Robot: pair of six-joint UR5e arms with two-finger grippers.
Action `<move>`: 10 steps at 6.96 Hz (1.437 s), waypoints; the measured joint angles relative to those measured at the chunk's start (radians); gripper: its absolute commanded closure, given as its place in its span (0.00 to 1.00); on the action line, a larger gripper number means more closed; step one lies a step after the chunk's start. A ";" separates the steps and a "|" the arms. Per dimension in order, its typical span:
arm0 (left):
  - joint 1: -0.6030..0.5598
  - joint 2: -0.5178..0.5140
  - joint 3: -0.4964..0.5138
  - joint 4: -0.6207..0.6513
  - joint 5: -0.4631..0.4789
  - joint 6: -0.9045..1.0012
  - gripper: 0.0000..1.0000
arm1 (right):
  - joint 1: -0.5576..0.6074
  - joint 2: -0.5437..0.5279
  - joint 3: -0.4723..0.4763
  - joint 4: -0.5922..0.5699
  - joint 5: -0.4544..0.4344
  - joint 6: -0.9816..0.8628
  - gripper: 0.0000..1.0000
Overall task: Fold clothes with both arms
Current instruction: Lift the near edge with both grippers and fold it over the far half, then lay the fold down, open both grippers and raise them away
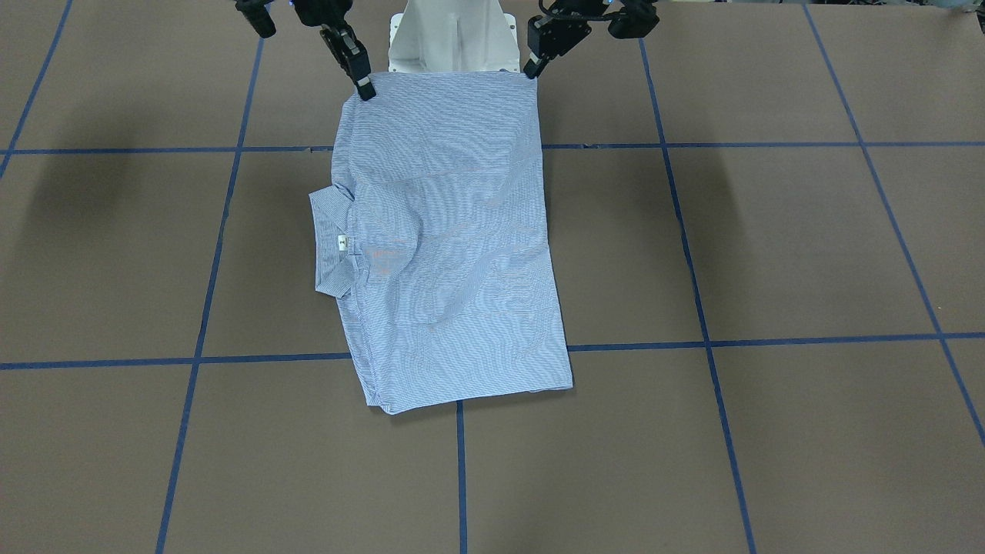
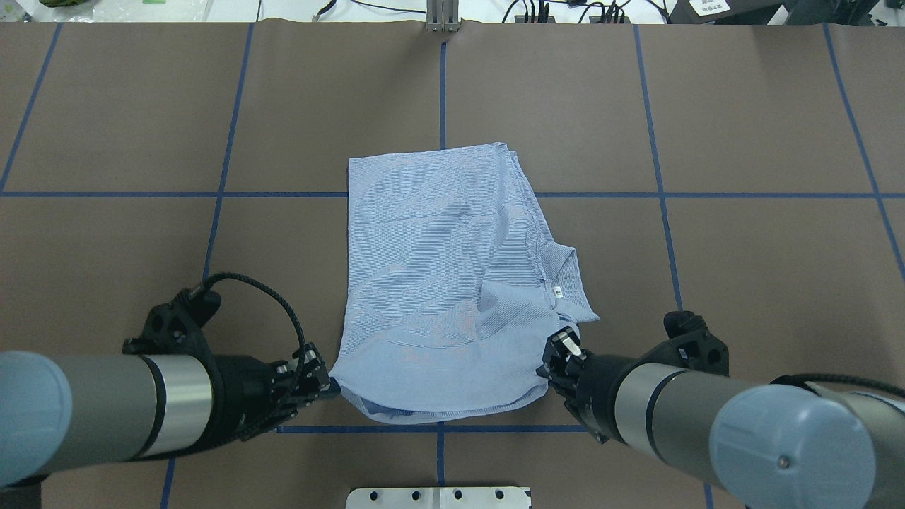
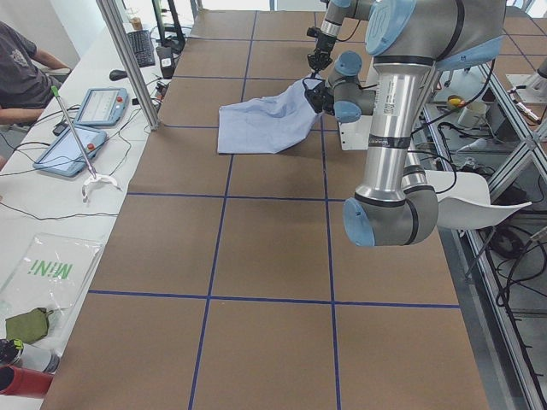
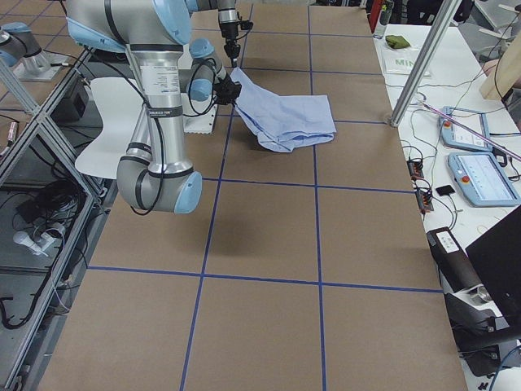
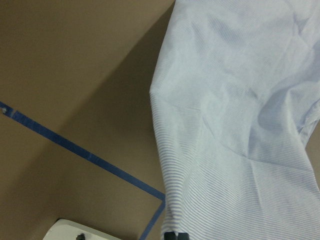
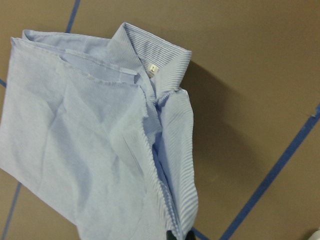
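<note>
The folded striped shirt [image 2: 438, 283] lies in the middle of the worktop [image 2: 742, 283], collar [image 2: 569, 279] toward the robot's right, its robot-side edge raised off the surface. The left fingers [image 1: 532, 69] are pinched closed on one raised corner and the right fingers [image 1: 362, 83] on the other.

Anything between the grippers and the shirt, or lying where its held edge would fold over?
Nothing visible. The left gripper and right gripper each pinch a near corner of the shirt; nothing lies on its top surface.
</note>
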State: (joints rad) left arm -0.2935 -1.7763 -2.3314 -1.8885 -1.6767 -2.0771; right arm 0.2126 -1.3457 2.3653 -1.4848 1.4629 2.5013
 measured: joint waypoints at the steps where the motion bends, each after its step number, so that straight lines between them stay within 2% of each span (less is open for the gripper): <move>1: -0.071 -0.032 0.018 0.010 -0.044 0.029 1.00 | 0.095 0.035 -0.026 0.000 0.081 -0.003 1.00; 4: -0.237 -0.171 0.205 0.020 -0.104 0.129 1.00 | 0.340 0.210 -0.266 -0.001 0.274 -0.048 1.00; 7: -0.337 -0.254 0.398 0.006 -0.118 0.246 1.00 | 0.454 0.377 -0.511 0.004 0.341 -0.157 1.00; 9: -0.375 -0.299 0.533 -0.063 -0.118 0.272 1.00 | 0.480 0.489 -0.693 0.009 0.365 -0.238 1.00; 10: -0.388 -0.322 0.610 -0.115 -0.116 0.279 1.00 | 0.489 0.538 -0.784 0.017 0.376 -0.284 0.59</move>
State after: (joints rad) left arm -0.6810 -2.0982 -1.7215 -2.0031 -1.7931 -1.7982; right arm 0.7020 -0.8081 1.5815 -1.4677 1.8386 2.2173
